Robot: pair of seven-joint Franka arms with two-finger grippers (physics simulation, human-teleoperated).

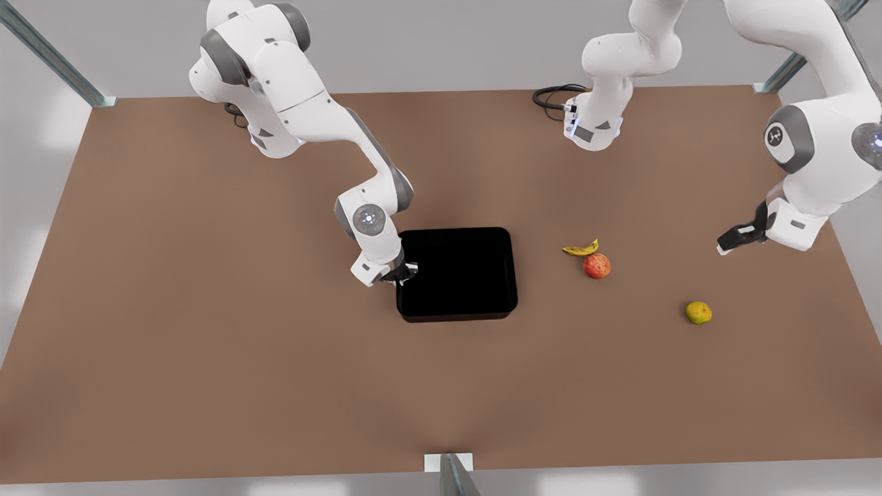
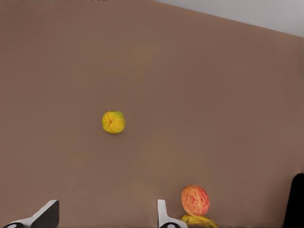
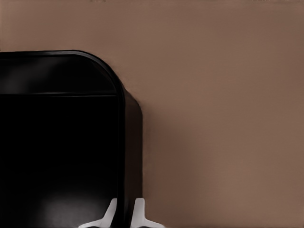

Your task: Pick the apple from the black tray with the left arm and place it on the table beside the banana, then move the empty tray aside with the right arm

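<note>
the apple lies on the table, out of the tray, touching or just beside the banana, which lies just behind it in the front view. in the left wrist view the apple sits against the banana at the frame's edge, with nothing gripping it. the yellow-green lumpy fruit lies well apart from both, toward the front view's right and nearer the camera; the left wrist view shows it alone on bare tabletop.

the black tray sits near the middle of the table, to the front view's left of the fruit pair, with nothing visible in it. its dark interior and rounded corner show in the right wrist view.

the right gripper is at the tray's wall on the front view's left side – in the right wrist view its fingertips straddle the wall, one finger inside and the other outside, closed in tight against it, so it is clamped on the tray's wall.

the left gripper hangs above the table at the front view's right, well apart from the apple and banana. in the left wrist view its two fingers stand wide apart with nothing between them – released, holding nothing.
</note>
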